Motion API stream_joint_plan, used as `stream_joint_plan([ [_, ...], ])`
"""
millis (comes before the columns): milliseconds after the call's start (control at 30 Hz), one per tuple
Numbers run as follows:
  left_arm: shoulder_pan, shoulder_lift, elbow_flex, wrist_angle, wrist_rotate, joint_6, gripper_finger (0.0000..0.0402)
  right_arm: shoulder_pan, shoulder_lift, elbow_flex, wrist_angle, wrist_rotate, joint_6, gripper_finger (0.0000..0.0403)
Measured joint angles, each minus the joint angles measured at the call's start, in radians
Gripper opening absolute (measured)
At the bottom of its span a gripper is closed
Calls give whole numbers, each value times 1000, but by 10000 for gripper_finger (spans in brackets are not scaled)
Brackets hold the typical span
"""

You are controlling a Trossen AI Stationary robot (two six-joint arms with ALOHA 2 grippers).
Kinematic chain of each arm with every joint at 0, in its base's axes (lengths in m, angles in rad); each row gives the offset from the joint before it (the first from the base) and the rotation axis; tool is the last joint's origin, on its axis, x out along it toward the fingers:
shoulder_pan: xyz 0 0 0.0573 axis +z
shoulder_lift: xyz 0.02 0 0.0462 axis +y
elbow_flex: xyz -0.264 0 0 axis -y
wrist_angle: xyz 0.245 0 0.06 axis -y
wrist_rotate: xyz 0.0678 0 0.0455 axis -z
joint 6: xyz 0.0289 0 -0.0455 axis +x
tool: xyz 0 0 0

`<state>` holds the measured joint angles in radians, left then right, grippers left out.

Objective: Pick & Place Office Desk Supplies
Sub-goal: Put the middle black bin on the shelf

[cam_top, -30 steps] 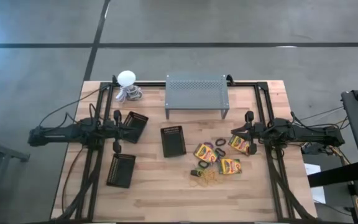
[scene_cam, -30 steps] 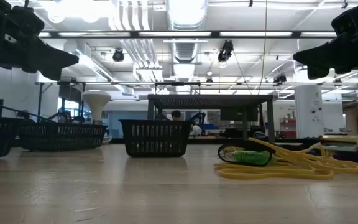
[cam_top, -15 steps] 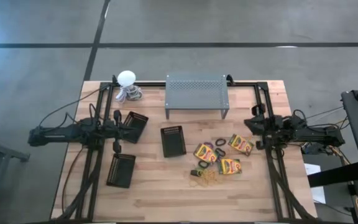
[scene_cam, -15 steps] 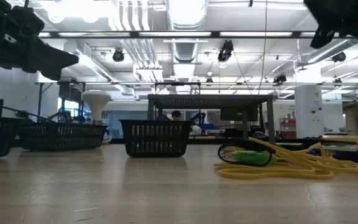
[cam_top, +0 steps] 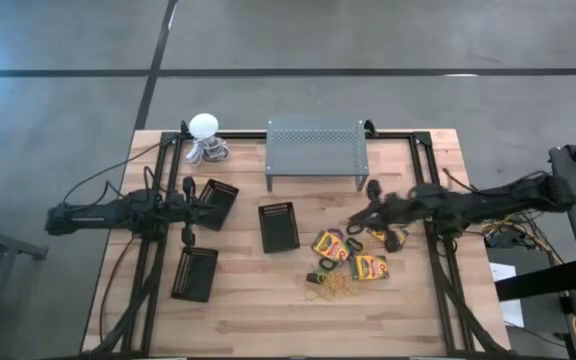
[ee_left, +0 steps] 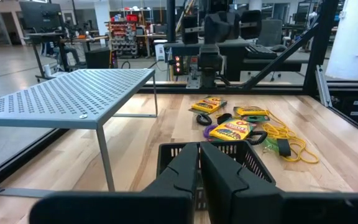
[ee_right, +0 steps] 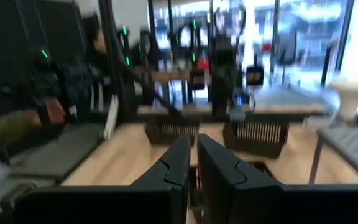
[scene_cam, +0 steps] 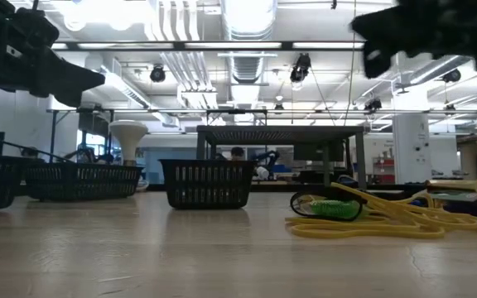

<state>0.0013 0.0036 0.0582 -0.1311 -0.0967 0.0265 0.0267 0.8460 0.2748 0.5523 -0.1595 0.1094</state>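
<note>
Three yellow-and-green crayon boxes (cam_top: 330,245) (cam_top: 369,267) (cam_top: 386,235) lie flat on the table right of centre. Small dark elastic rings (cam_top: 354,244) lie among them, and a tangle of yellow rubber bands (cam_top: 330,288) lies nearer the near edge. The left wrist view shows the boxes (ee_left: 229,129) and the bands (ee_left: 288,138) beyond a black basket (ee_left: 253,163). My right gripper (cam_top: 363,215) is shut and hovers high above the boxes (scene_cam: 421,33). My left gripper (cam_top: 190,197) is shut and waits at the table's left, also high (scene_cam: 31,58).
Three black mesh baskets (cam_top: 278,226) (cam_top: 216,203) (cam_top: 195,274) stand on the left half. A grey perforated metal shelf (cam_top: 316,152) stands at the far edge. A white ball-shaped object on a coiled grey base (cam_top: 205,140) sits at the far left corner.
My right gripper drew back a little toward the table's right edge and rose. It then swung out toward the table's middle and now hangs over the crayon boxes. The boxes, rings and bands have stayed in place.
</note>
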Motion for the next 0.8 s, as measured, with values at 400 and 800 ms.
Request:
stream_joint_plan([
  [400, 0, 0, 0, 0, 3, -1, 26, 48, 693, 622, -451, 2, -30, 155],
  [800, 0, 1, 0, 0, 7, -8, 26, 54, 1185, 1222, -1001, 14, -83, 188],
])
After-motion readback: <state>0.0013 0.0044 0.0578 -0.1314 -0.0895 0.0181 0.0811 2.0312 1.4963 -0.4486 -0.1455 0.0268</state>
